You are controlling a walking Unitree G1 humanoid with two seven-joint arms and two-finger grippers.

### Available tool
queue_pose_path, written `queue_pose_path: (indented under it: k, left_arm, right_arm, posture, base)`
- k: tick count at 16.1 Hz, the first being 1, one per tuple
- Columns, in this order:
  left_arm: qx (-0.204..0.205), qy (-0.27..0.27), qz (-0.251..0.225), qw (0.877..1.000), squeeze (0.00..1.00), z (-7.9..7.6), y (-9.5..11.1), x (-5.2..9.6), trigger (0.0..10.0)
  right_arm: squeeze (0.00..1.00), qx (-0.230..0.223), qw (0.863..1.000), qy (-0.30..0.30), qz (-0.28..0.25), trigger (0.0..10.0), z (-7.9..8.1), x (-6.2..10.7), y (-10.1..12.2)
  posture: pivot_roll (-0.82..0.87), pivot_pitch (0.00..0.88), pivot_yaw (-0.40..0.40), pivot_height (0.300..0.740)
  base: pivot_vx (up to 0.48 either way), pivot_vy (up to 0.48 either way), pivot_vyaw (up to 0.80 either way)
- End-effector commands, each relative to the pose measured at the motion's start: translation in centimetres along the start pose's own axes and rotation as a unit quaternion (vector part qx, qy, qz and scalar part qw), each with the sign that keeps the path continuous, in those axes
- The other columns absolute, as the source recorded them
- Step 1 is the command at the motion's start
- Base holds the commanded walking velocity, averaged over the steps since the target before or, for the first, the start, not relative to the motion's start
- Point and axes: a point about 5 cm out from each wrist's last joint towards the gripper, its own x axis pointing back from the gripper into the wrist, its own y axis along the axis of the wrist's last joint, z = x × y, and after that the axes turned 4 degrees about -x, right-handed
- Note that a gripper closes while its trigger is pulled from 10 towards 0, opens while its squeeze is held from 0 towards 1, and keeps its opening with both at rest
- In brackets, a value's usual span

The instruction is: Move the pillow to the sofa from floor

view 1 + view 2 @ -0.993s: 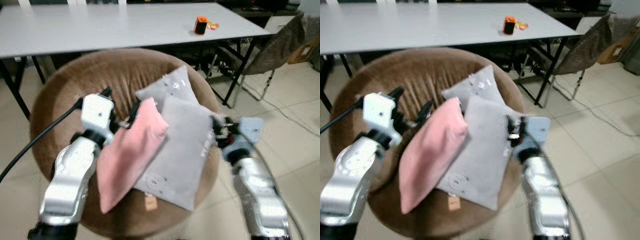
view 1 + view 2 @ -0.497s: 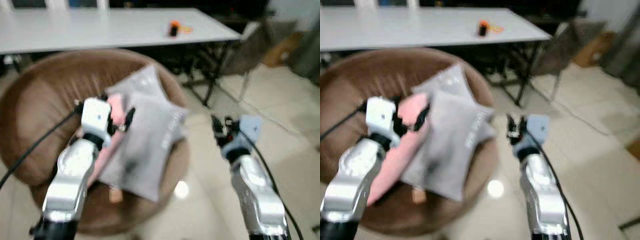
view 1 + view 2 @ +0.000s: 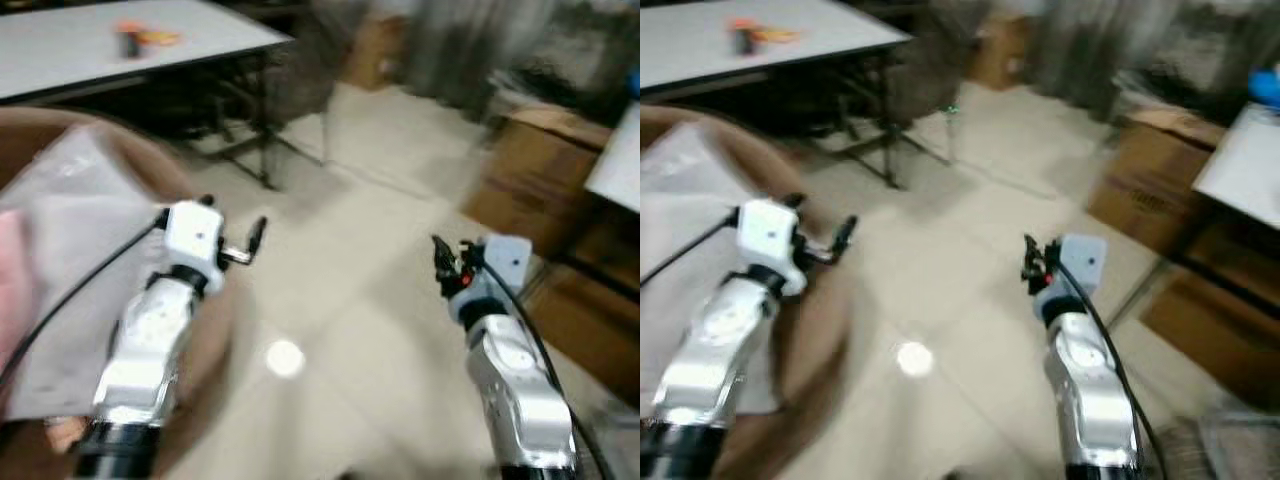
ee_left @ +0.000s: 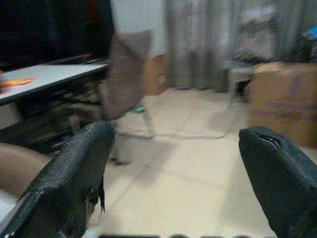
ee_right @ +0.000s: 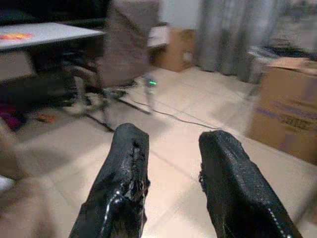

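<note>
Grey pillows (image 3: 70, 220) lie on the round brown sofa (image 3: 215, 340) at the left edge of the eye views. A strip of a pink pillow (image 3: 6, 290) shows beside them. My left gripper (image 3: 235, 215) hangs open just right of the grey pillows, over the sofa's edge, with nothing between its fingers (image 4: 79, 173). My right gripper (image 3: 440, 255) is held out over the bare tiled floor, well away from the sofa. Its fingers (image 5: 126, 168) stand a little apart, open and empty.
A white table (image 3: 200, 30) with an orange object (image 3: 128, 42) stands at the back left, and a cloth-draped chair (image 3: 310, 50) is beside it. Cardboard boxes (image 3: 530, 170) and a curtain (image 4: 208, 39) line the right. Tiled floor (image 3: 340, 300) spreads ahead, blurred.
The whole view has swung to the right, so the sofa and pillows now sit at the left edge. The pillows, earlier between my grippers, lie on the sofa and both grippers are empty.
</note>
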Motion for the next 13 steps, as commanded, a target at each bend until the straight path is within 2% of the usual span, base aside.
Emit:
queue_pose_path:
  k: [1, 4, 7, 13]
  left_arm:
    - [-0.003, -0.004, 0.003, 1.000, 0.15, -0.1, -0.3, -0.2, 10.0]
    - [0.007, 0.017, 0.014, 1.000, 0.12, 0.0, -1.2, -0.5, 10.0]
    - [0.013, 0.021, 0.024, 0.999, 0.15, 0.3, -2.1, -0.6, 10.0]
    - [0.013, 0.018, 0.026, 0.999, 0.16, 0.1, -2.7, -0.7, 10.0]
  right_arm:
    - [0.00, 0.002, 1.000, -0.003, -0.006, 10.0, -0.1, -0.3, 0.5]
    - [0.00, 0.012, 1.000, -0.002, -0.002, 10.0, 0.0, -0.7, 0.3]
    - [0.00, 0.040, 0.999, 0.009, 0.003, 10.0, 0.2, -1.1, 0.2]
    - [0.00, 0.043, 0.999, 0.015, 0.010, 10.0, 0.2, -1.8, -0.2]
  posture:
    - [-0.03, 0.000, -0.032, 0.740]
    - [-0.03, 0.000, -0.030, 0.740]
    - [-0.04, 0.000, -0.032, 0.740]
    - [-0.03, 0.000, -0.045, 0.740]
  base:
    - [0.000, -0.480, -0.80]
    - [0.000, -0.109, -0.80]
    - [0.000, 0.000, 0.00]
    - [0.342, 0.000, 0.00]
